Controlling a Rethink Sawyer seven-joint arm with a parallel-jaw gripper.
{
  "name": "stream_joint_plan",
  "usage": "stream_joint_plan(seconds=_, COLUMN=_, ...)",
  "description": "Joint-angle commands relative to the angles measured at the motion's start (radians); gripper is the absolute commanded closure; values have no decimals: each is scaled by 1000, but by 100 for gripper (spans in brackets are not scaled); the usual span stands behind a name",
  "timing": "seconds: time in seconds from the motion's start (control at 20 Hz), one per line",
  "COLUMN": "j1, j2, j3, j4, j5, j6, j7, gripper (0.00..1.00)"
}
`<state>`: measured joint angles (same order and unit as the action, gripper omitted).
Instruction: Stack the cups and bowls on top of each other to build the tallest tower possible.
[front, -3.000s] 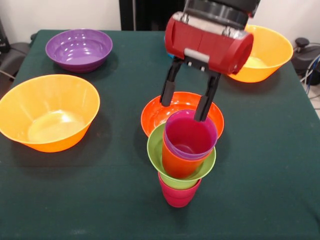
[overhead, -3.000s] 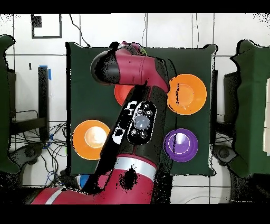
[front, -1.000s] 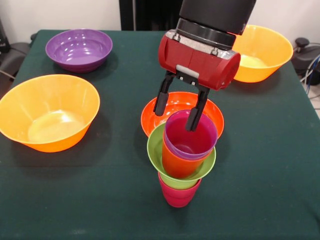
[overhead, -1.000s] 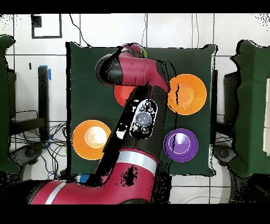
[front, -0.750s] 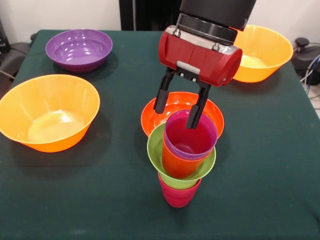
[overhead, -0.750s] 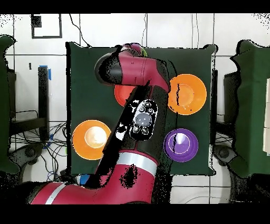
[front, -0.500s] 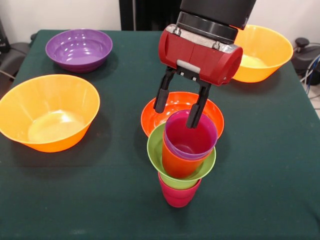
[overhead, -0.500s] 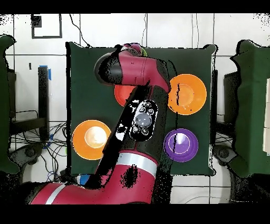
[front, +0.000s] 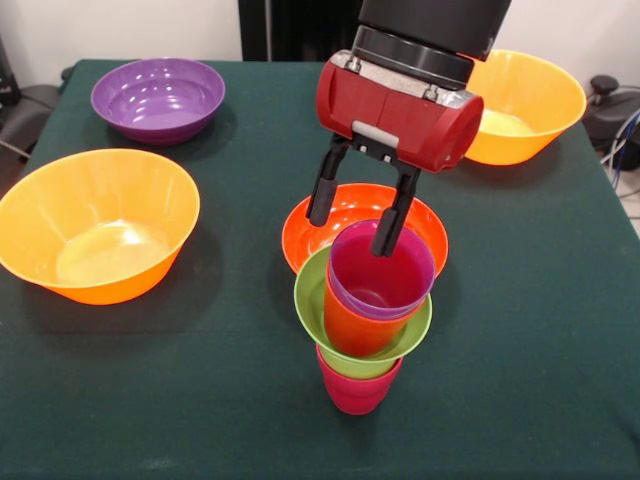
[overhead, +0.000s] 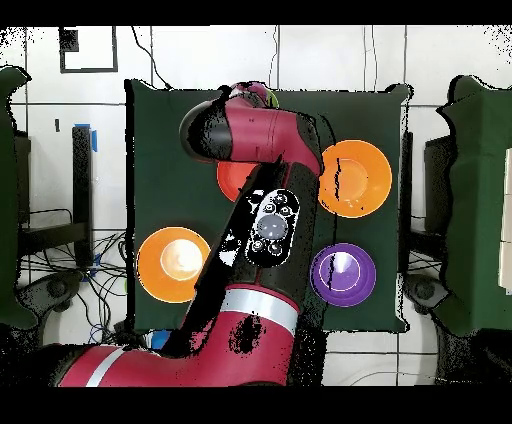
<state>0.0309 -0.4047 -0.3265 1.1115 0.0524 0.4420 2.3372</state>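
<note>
The tower (front: 365, 320) stands at the near middle of the table: a crimson cup (front: 357, 388) at the bottom, a lime green piece (front: 316, 300) on it, an orange-red cup (front: 352, 330) in that, and a purple cup (front: 385, 272) on top. My gripper (front: 348, 228) hangs open just above and behind the purple cup's rim, holding nothing. One finger (front: 385, 228) shows in front of the cup's mouth. In the overhead view the arm (overhead: 250, 130) hides the tower.
A red-orange bowl (front: 320, 225) sits right behind the tower. Large orange bowls stand at the left (front: 100, 225) and far right (front: 535, 100). A purple bowl (front: 158, 98) is at the far left. The overhead view shows the orange bowls (overhead: 173, 263) (overhead: 356, 177) and the purple bowl (overhead: 343, 273).
My gripper has stayed above the purple cup. The tower and bowls have not moved.
</note>
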Motion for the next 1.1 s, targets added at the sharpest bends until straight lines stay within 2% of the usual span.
stream_joint_plan(seconds=0.05, j1=-2, j2=29, j3=76, j4=100, j5=-24, j6=35, j7=53, gripper=0)
stream_joint_plan(seconds=1.1, j1=-3, j2=32, j3=83, j4=121, j5=-20, j6=17, j7=57, gripper=0)
